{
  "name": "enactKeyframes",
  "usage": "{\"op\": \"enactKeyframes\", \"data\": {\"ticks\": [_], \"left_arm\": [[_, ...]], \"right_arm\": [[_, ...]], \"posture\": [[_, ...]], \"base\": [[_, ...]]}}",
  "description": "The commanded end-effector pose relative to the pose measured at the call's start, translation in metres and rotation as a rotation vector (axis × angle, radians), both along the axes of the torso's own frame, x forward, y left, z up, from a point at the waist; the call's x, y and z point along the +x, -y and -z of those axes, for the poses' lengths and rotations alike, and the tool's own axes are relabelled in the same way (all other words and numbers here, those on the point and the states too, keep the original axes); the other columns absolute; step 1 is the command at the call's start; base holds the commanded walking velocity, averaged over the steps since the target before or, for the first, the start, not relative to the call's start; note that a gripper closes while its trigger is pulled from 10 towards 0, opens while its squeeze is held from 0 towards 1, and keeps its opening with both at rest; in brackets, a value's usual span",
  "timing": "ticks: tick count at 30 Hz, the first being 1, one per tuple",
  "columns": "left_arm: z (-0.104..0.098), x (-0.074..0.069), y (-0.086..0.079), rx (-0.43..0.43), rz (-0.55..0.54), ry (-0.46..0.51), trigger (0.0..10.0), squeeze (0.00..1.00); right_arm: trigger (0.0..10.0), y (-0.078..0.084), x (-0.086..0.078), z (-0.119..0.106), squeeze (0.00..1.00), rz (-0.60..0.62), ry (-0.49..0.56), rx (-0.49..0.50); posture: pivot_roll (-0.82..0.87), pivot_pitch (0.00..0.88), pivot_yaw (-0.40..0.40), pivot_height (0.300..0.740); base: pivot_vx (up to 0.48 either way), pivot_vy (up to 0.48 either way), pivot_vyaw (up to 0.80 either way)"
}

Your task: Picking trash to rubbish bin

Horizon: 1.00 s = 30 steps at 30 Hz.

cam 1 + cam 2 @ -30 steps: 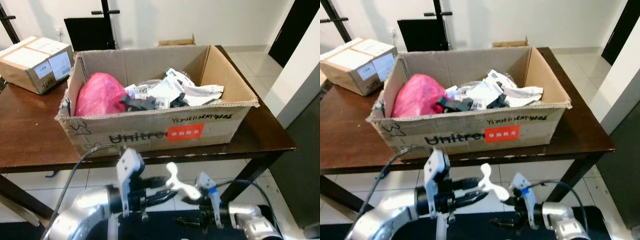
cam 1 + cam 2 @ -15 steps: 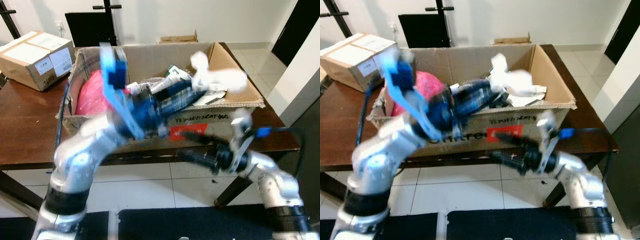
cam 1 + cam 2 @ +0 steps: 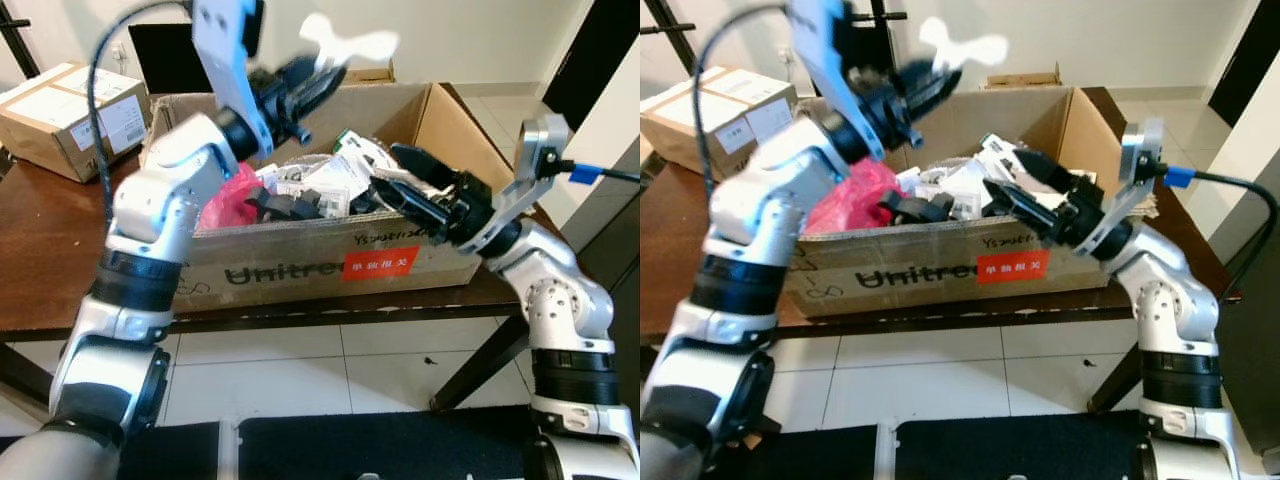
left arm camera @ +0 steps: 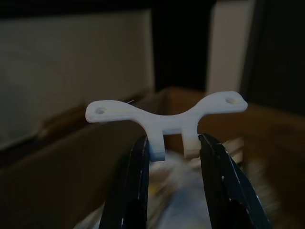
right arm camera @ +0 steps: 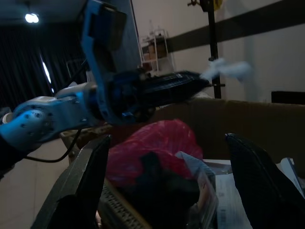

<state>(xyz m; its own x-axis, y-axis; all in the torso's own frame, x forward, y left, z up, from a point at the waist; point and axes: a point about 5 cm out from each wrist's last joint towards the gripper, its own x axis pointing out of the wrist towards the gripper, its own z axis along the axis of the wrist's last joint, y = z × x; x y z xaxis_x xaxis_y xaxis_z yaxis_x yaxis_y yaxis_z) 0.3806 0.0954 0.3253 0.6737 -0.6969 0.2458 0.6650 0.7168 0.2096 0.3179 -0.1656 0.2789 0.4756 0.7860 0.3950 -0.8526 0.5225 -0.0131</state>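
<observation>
White plastic trash piece with two curved wings is sitting pinched in the left gripper, high above the open brown cardboard box. That box is resting on the dark wooden table and holding a pink bag and papers. The right gripper is reaching over the box's front edge with its fingers spread wide.

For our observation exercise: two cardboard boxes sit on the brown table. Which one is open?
The large cardboard box with the red label, holding a pink bag and white packaging; the smaller cardboard box at the table's far left corner is taped shut.
</observation>
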Motion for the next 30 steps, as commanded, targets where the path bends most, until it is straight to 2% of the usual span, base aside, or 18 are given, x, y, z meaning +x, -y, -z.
{"op": "enactKeyframes", "data": {"ticks": [1,3,9,12,17,20,21,23,29,30], "left_arm": [[-0.011,0.006,-0.005,0.035,-0.038,0.056,10.0,0.0],[-0.013,0.019,-0.009,0.045,-0.099,0.034,10.0,0.0],[-0.01,0.031,-0.01,0.057,-0.162,-0.023,10.0,0.0],[-0.01,0.034,-0.007,0.026,-0.146,-0.068,10.0,0.0],[-0.008,0.036,-0.002,0.001,-0.124,-0.103,10.0,0.0],[-0.012,0.037,0.005,-0.07,-0.076,-0.13,10.0,0.0],[-0.013,0.036,0.006,-0.086,-0.068,-0.134,10.0,0.62],[-0.014,0.037,0.007,-0.096,-0.064,-0.144,10.0,1.0],[-0.015,0.037,0.006,-0.07,-0.08,-0.143,10.0,1.0],[-0.013,0.038,0.005,0.006,-0.098,-0.129,10.0,0.0]], "right_arm": [[10.0,-0.001,0.003,-0.009,0.0,0.025,0.025,-0.002],[10.0,-0.002,0.01,-0.021,0.0,0.085,0.044,-0.005],[10.0,-0.005,0.019,-0.032,0.0,0.162,0.055,-0.062],[10.0,-0.006,0.02,-0.033,0.0,0.18,0.059,-0.108],[10.0,-0.009,0.019,-0.034,0.0,0.184,0.061,-0.126],[10.0,-0.009,0.019,-0.035,0.0,0.18,0.062,-0.121],[10.0,-0.009,0.018,-0.035,0.0,0.176,0.062,-0.116],[10.0,-0.009,0.018,-0.036,0.0,0.17,0.063,-0.118],[10.0,-0.01,0.016,-0.035,0.0,0.151,0.063,-0.14],[10.0,-0.011,0.016,-0.031,0.0,0.14,0.059,-0.196]], "posture": [[-0.01,0.111,0.015,0.74],[-0.02,0.116,0.017,0.74],[-0.03,0.126,0.02,0.74],[-0.03,0.134,0.021,0.74],[-0.03,0.135,0.023,0.74],[-0.04,0.137,0.027,0.74],[-0.04,0.137,0.027,0.74],[-0.04,0.136,0.027,0.74],[-0.04,0.135,0.025,0.74],[-0.03,0.134,0.019,0.74]], "base": [[0.0,0.0,0.0],[0.0,0.0,0.0],[0.0,0.0,0.0],[0.0,0.0,0.0],[0.0,0.0,0.0],[0.0,0.0,0.0],[0.0,0.0,0.0],[0.0,0.0,0.0],[0.0,0.0,0.0],[0.0,0.0,0.0]]}}
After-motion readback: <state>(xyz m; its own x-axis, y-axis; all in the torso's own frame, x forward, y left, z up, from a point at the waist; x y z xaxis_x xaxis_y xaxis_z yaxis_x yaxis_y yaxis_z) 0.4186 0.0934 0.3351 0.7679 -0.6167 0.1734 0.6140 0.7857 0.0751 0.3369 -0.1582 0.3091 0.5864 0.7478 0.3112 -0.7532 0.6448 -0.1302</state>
